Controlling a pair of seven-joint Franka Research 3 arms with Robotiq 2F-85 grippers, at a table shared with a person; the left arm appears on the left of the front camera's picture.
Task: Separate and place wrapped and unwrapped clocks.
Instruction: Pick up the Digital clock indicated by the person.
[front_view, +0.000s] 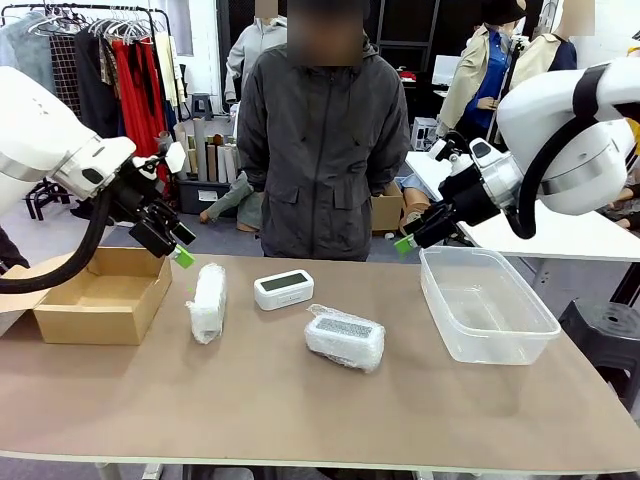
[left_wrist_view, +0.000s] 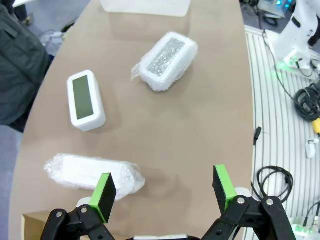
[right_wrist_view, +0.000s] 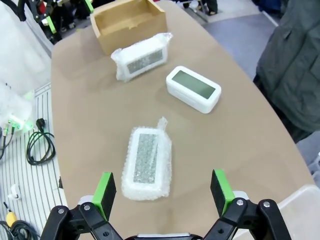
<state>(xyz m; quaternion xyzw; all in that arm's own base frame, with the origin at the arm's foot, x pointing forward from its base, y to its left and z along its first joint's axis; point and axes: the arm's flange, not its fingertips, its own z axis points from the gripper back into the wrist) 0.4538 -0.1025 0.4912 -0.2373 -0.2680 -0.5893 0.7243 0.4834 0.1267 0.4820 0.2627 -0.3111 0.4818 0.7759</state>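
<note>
Both arms hang above the surface (front_view: 250, 400) with nothing held. The left fingers (left_wrist_view: 105, 196) stand wide apart over the box-side wrapped clock (left_wrist_view: 92, 172), and the right fingers (right_wrist_view: 221, 190) stand wide apart over the middle wrapped clock (right_wrist_view: 146, 162). All three clocks lie on the surface, apart from one another, between the cardboard box (front_view: 90, 322) at the robot's left and the clear tub (front_view: 500, 345) at its right. The bare clock (front_view: 283, 290) sits farthest back, nearest the person (front_view: 322, 150). Neither container seems to hold a clock, so the sorting looks not yet begun.

The wrap is probably the main hazard. Crinkly bubble plastic gives under pressure, so fingers that close on loose film rather than on the body inside could let a clock slide out or swing during the lift. The middle bundle has a loose tail of film that could be pinched by mistake.

The box-side bundle lies lengthwise from one left finger toward the other. Closing along that long side may not fit, or may push it away, unless the wrist turns first.

The bare clock lies close to both bundles, so a low sweep could knock it. A sorting slip, with a bundle dropped in with the bare one, would also spoil the task. The light tub may skid if bumped.
</note>
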